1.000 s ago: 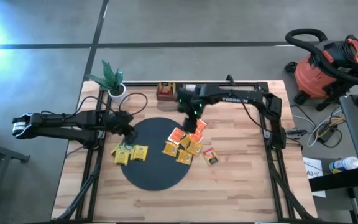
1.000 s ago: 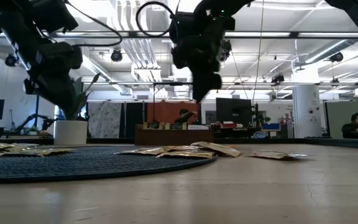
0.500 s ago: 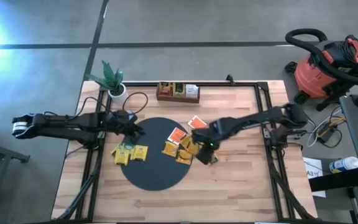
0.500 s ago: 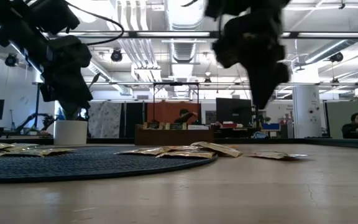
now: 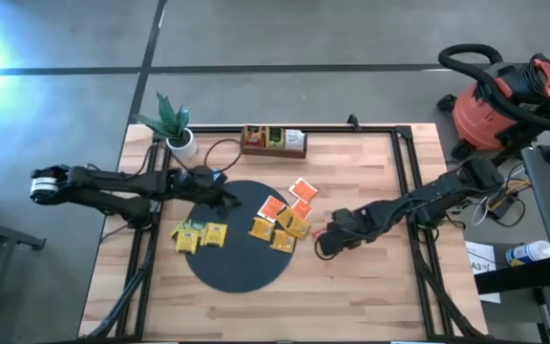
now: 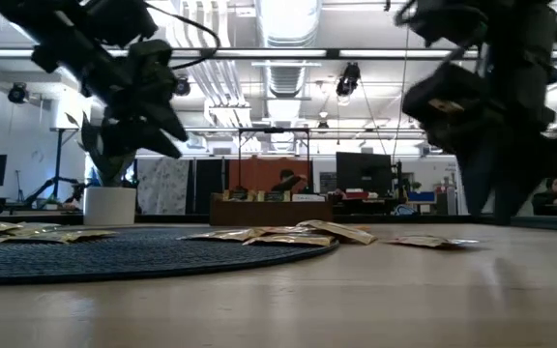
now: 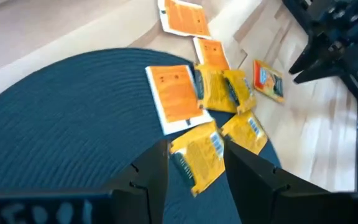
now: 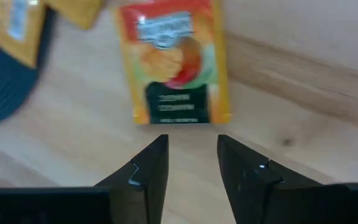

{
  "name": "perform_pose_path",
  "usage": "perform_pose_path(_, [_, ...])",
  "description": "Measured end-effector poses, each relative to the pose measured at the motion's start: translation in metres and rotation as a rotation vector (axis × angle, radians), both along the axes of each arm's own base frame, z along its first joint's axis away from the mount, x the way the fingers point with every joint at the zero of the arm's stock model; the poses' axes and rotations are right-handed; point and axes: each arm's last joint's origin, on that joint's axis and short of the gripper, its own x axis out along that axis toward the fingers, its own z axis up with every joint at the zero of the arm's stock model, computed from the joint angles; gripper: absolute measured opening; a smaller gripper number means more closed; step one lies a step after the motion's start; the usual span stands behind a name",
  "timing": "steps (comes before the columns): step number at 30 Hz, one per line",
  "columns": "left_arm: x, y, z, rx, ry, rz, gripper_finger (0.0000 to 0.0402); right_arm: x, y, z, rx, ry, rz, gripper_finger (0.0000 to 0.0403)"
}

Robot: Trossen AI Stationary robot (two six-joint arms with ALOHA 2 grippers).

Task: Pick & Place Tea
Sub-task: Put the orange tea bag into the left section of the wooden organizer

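Note:
Small flat tea packets lie on and around the black round mat (image 5: 237,239): two yellow ones (image 5: 200,234) at its left, a yellow and orange cluster (image 5: 280,225) at its right edge, and an orange one (image 5: 304,189) on the wood. One orange-red and green packet (image 8: 173,62) lies flat on the wood right of the mat. My right gripper (image 8: 191,155) hangs open just above the table beside it, pointing down. My left gripper (image 5: 229,201) is open over the mat's far part, slanting toward the cluster (image 7: 222,93).
A brown wooden compartment tray (image 5: 273,141) stands at the far edge, with a potted plant (image 5: 172,124) at the far left corner. Cables run by the left arm. A red shop vacuum (image 5: 499,100) stands on the floor beyond the table's right side.
My right gripper has swung from the tray at the far edge toward the near right, come down low, and rolled its wrist, ending by the lone packet right of the mat. My left gripper has crept right over the mat toward the cluster. No packet has moved.

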Motion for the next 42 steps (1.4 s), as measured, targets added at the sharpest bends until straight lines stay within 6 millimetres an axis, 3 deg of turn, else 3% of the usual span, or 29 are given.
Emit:
perform_pose_path(10, [0.054,-0.002,0.006,0.020,0.067,-0.057,0.0149,-0.005,0.001,-0.012,-0.105,-0.046,-0.102,0.0166])
perform_pose_path(21, [0.110,-0.013,0.010,0.081,0.087,-0.172,0.0149,-0.012,0.006,-0.020,-0.085,-0.044,-0.108,0.0181])
perform_pose_path(38, [0.201,-0.020,-0.033,0.158,0.157,-0.335,0.0149,-0.010,0.007,-0.024,-0.056,-0.140,-0.165,0.0180])
perform_pose_path(42, [0.221,-0.026,-0.032,0.185,0.124,-0.364,0.0149,-0.010,0.009,-0.024,-0.054,-0.154,-0.182,0.0180])
